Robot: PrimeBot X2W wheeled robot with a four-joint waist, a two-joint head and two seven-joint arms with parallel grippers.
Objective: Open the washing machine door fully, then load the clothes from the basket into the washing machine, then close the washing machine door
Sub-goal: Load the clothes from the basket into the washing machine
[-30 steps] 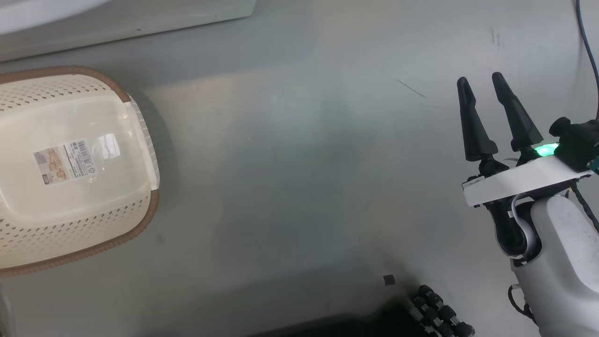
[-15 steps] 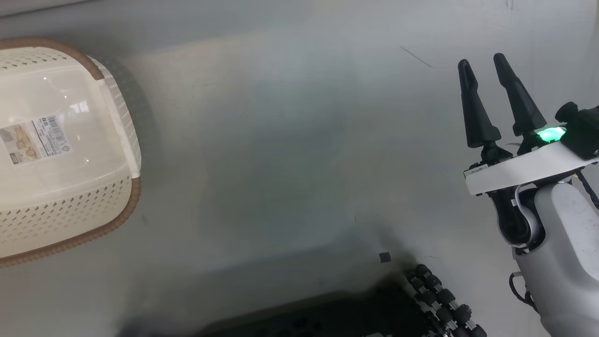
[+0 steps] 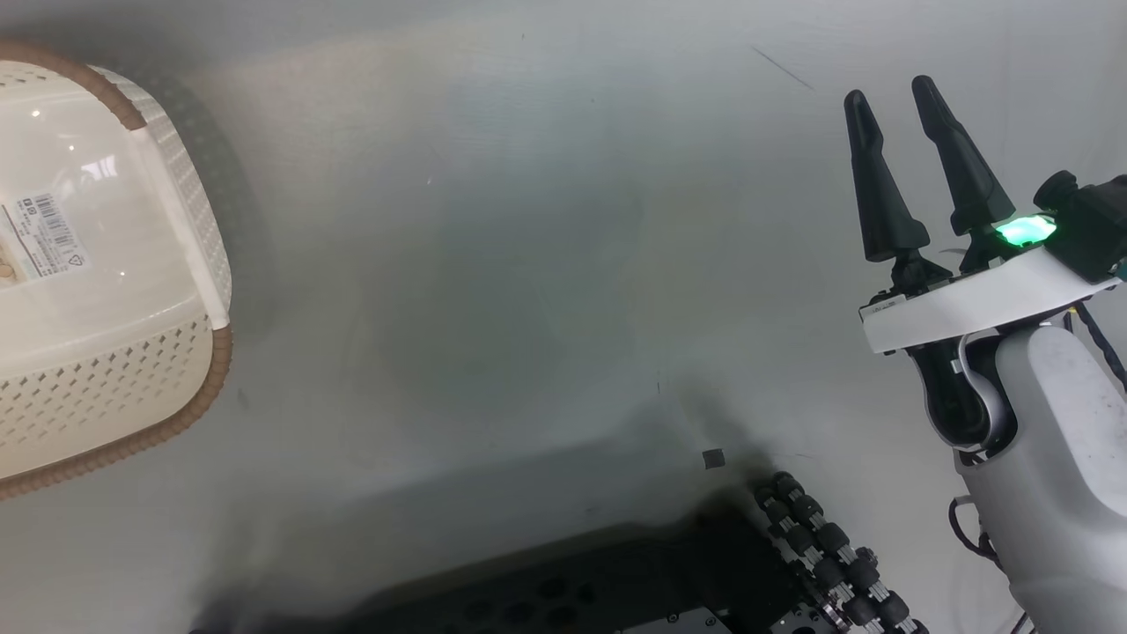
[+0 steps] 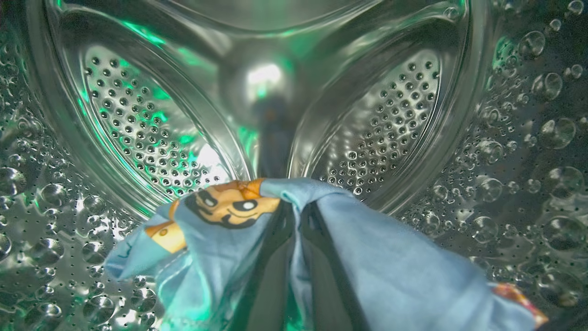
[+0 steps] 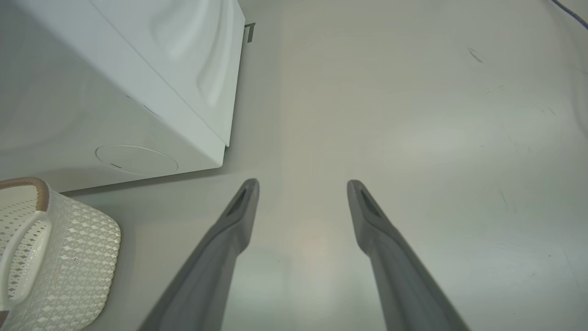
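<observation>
My left pincer point(image 4: 296, 216) is clamped shut on the clothes point(image 4: 376, 257), well inside the drum point(image 4: 138, 128). The blue cloth drapes over both fingers point(image 4: 271, 276) and hangs to either side. I judge that drape to be the first risk: when I let go, the fabric may cling to a finger and ride out of the drum with me. If it drops near the drum's mouth instead of deep in, a tail could lie over the edge and be caught by the door. Further in, the drum's wall is studded with holes and bumps, which could snag a fold if I drag rather than release.

My right pincer point(image 5: 303, 184) hangs wide open and holds nothing, over the floor point(image 5: 413, 138) off the washer's point(image 5: 138, 92) corner. A careless swing could knock the basket point(image 5: 69, 257), which stands near the washer's base.

Count: one garment in hand, as far as I can tell; one drum; one washer; one basket, bare in the part I see; two pincers.
</observation>
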